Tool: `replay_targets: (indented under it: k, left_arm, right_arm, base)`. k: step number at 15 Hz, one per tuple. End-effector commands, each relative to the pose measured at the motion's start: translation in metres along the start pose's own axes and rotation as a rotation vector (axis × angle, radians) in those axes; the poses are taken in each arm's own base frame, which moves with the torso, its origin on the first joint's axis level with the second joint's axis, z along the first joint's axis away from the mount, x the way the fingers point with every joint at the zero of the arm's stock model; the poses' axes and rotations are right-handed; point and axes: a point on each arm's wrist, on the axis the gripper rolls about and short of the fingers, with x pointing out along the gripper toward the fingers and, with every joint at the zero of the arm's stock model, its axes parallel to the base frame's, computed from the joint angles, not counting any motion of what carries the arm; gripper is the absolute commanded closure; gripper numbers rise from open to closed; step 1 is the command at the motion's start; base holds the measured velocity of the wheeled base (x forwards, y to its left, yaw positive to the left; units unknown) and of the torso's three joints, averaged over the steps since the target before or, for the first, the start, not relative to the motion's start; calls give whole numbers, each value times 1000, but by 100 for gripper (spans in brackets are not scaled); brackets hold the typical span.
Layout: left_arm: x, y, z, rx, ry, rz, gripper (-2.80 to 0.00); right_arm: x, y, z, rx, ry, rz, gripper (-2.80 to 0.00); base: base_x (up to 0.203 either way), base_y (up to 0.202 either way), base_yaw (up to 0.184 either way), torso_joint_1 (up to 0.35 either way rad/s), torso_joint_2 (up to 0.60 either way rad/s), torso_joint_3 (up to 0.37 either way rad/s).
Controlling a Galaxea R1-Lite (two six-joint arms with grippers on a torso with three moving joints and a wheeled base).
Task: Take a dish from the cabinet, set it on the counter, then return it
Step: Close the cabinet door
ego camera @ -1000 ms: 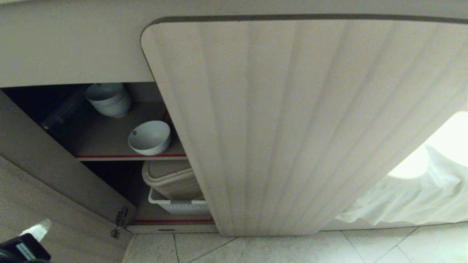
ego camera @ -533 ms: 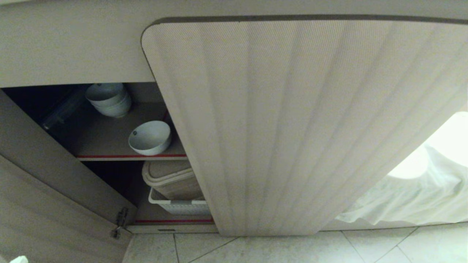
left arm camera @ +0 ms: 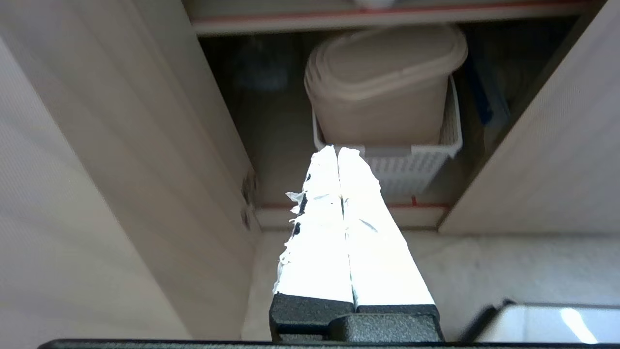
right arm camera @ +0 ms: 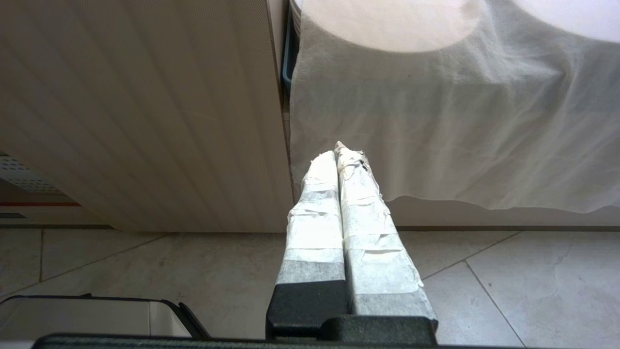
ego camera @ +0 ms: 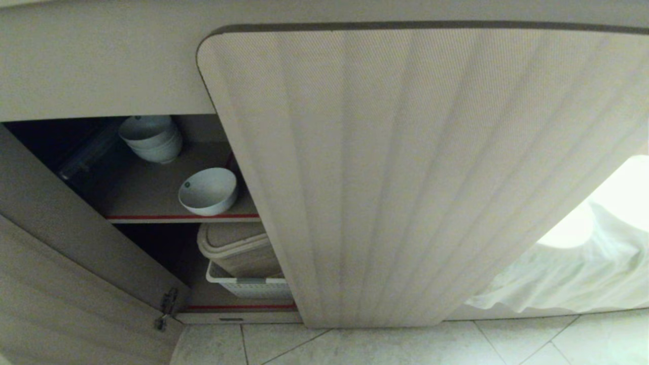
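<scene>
A: Dish status? Where's it sitting rn?

B: Small round glossy white bowl (ego camera: 208, 191) w/ the dark dot near its rim is resting upright on the upper shelf of the low beige ribbed-door cabinet (ego camera: 405, 177), near the shelf's red-lined front edge, just beside the open door's inner edge. Nothing's touching it.

A: What's around it?

B: Stack of like white bowls (ego camera: 150, 137) is sitting further back on the same shelf, apart from it. Below, on the lower shelf, a beige lidded plastic tub (left arm camera: 385, 82) is sitting inside a white perforated basket (left arm camera: 411, 165).

A: Grippers?

B: Left gripper (left arm camera: 336, 150) is hanging low outside the cabinet opening, tape-wrapped fingers (left arm camera: 315, 228) pressed together, holding nothing, aiming toward the lower shelf. Right gripper (right arm camera: 336, 150) is sitting off to the side over the tiled floor (right arm camera: 484, 281), facing a draped white cloth (right arm camera: 436, 121), fingers together too, empty. Neither's showing in the head view.

A: So progress?

B: Judging by the layout, looks nearly finished, or not started: bowl's in the cabinet, both hands are empty. Can't tell which. Counter isn't in view, so the set-down step isn't checkable. Doors are standing open; closing isn't asked for.
</scene>
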Motion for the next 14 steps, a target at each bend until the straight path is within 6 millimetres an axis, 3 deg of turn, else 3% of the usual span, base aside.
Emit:
replay_targets:
  k: [1, 14]
  left_arm:
    - [1, 0, -1, 9, -49, 4, 0]
    - [3, -1, -8, 5, -37, -34, 0]
  right_arm:
    - [0, 0, 0, 0, 0, 1, 0]
    - [0, 0, 0, 0, 0, 0, 0]
  base:
    - [0, 0, 0, 0, 0, 0]
    - [0, 0, 0, 0, 0, 0]
